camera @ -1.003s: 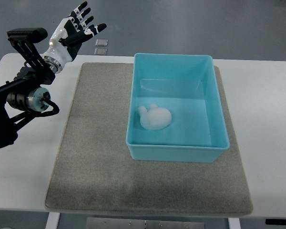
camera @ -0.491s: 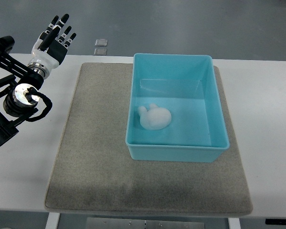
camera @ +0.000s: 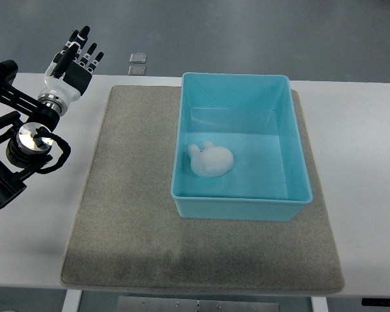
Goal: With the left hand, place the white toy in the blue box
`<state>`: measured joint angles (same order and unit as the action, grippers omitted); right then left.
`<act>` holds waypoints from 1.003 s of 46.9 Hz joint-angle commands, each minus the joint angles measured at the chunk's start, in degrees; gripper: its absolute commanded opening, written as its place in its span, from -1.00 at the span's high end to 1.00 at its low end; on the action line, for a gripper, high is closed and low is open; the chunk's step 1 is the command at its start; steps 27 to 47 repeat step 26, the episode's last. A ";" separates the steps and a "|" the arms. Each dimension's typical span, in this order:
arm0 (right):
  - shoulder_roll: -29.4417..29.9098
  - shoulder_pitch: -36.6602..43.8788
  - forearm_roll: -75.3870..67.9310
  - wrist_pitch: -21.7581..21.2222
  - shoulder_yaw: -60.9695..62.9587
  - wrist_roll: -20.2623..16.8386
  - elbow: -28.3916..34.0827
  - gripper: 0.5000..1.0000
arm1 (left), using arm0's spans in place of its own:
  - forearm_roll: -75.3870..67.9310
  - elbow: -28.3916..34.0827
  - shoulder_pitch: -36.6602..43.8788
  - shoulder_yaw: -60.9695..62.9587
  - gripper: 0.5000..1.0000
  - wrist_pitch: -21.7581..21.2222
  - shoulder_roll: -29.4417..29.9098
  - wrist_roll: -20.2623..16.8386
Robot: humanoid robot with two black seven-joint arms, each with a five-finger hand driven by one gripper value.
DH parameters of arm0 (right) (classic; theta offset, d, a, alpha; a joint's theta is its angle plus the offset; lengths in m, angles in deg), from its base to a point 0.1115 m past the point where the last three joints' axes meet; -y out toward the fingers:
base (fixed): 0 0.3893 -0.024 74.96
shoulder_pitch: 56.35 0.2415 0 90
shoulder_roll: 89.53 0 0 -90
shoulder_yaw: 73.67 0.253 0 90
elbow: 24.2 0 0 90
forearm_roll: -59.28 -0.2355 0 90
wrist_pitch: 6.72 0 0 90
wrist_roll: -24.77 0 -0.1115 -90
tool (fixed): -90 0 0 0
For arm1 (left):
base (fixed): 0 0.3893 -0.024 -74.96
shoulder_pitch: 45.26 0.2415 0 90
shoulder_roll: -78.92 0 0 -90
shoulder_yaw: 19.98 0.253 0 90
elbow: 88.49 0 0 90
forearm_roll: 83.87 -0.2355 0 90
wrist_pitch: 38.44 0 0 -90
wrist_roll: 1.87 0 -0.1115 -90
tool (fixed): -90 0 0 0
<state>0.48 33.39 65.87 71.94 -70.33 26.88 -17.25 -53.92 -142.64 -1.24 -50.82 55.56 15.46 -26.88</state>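
Top view: the white toy lies inside the blue box, on its floor toward the lower-left corner, its finer shape hard to make out. The box sits on a grey mat on the white desk. In the upper left of the frame the left hand is raised with fingers spread, holding nothing; its arm is cut off by the left edge. Two small square objects lie beyond the desk, too small to identify.
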 commanded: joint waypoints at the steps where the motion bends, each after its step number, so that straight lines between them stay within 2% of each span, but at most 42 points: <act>1: 0.00 0.00 0.01 0.00 0.00 0.00 0.00 -0.74 | -0.15 0.01 0.01 -0.36 -0.98 0.04 0.00 -0.04; 47: 0.00 0.09 0.44 -0.88 0.00 -0.35 0.88 -0.74 | -4.46 0.18 0.18 -2.82 -0.98 -0.22 -0.62 -0.74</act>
